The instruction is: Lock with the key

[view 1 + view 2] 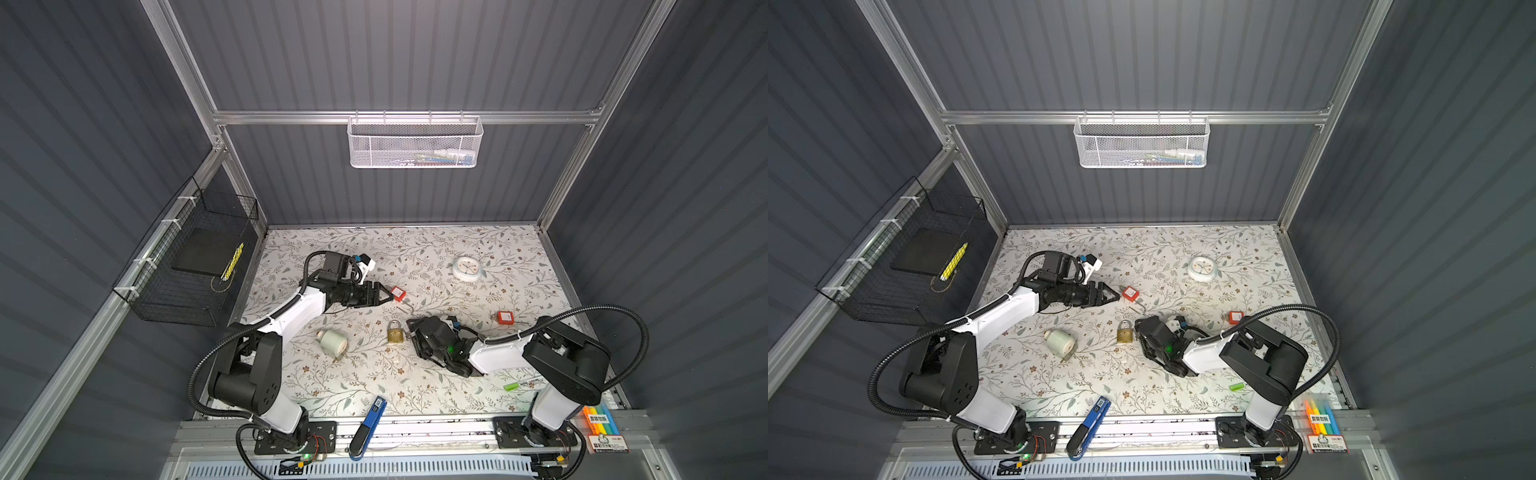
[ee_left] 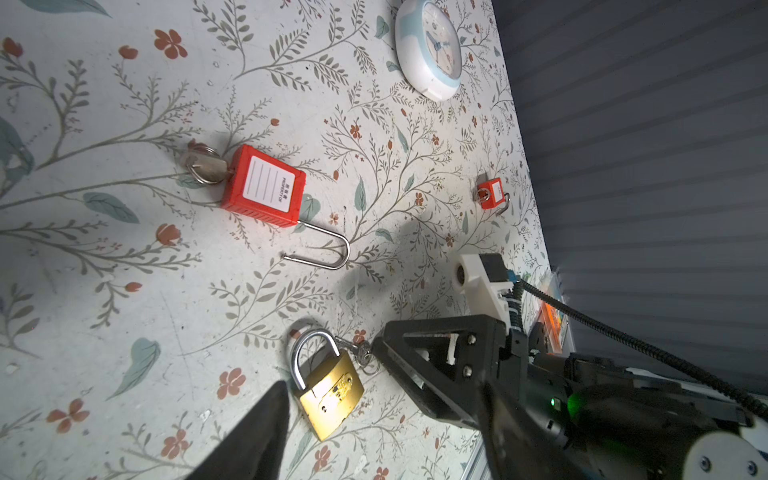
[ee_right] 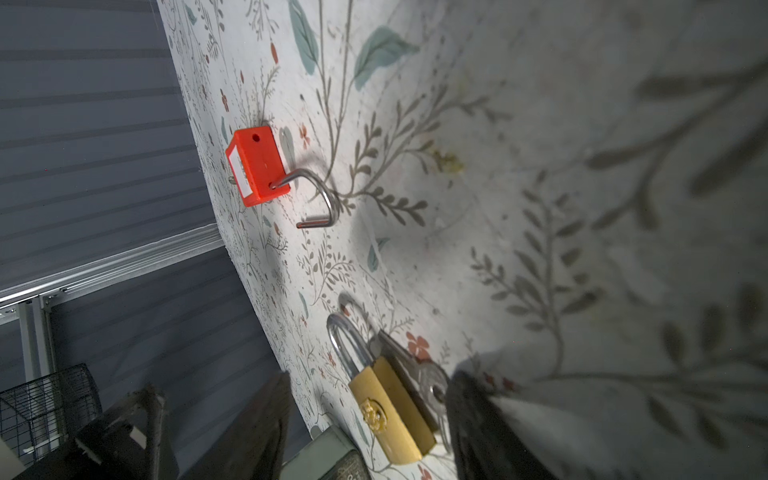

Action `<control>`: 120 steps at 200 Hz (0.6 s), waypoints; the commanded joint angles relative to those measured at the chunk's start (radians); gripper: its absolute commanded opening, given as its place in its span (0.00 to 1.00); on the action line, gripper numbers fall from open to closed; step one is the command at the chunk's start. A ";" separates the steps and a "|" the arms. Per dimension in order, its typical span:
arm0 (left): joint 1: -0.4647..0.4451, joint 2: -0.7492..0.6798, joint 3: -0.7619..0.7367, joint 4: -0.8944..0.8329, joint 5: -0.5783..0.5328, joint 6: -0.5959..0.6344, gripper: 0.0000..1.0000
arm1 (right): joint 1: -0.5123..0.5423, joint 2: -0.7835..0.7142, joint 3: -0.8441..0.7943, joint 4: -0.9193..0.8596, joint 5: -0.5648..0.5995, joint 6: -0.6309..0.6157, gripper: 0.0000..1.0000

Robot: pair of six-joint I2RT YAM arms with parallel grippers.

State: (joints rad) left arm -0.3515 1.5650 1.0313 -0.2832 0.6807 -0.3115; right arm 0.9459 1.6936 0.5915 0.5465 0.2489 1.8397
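Observation:
A brass padlock (image 1: 395, 331) (image 2: 330, 395) lies mid-table with a ring of keys (image 2: 365, 355) beside its shackle. My right gripper (image 1: 409, 336) (image 3: 372, 399) is low on its right, open, one fingertip (image 2: 376, 347) against those keys; in the right wrist view the brass body (image 3: 390, 415) sits between the fingers. A red padlock (image 1: 398, 294) (image 2: 264, 187) lies further back, shackle (image 2: 328, 253) swung open, a key (image 2: 205, 166) in its base. My left gripper (image 1: 388, 296) (image 2: 380, 432) hovers just left of it, open and empty.
A second red padlock (image 1: 505, 318) lies right of my right gripper. A round clock (image 1: 467, 269) sits at the back right and a pale cylinder (image 1: 332, 343) front left. A green piece (image 1: 512, 386) and a blue tool (image 1: 372, 422) lie near the front edge. Mesh baskets (image 1: 415, 141) (image 1: 195, 266) hang on the walls.

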 commanded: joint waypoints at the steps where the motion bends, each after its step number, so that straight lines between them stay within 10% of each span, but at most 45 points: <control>1: 0.005 -0.031 -0.003 -0.005 0.017 -0.009 0.73 | 0.005 0.013 0.009 -0.027 -0.006 -0.002 0.62; 72: 0.009 -0.033 0.006 -0.024 0.012 -0.011 0.73 | -0.003 -0.096 -0.016 -0.104 0.015 -0.034 0.64; 120: 0.045 0.015 0.029 -0.007 0.038 -0.030 0.75 | -0.149 -0.287 0.101 -0.413 -0.115 -0.451 0.67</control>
State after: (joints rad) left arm -0.3271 1.5616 1.0313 -0.2840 0.6823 -0.3264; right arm 0.8734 1.4666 0.6067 0.3378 0.2062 1.6592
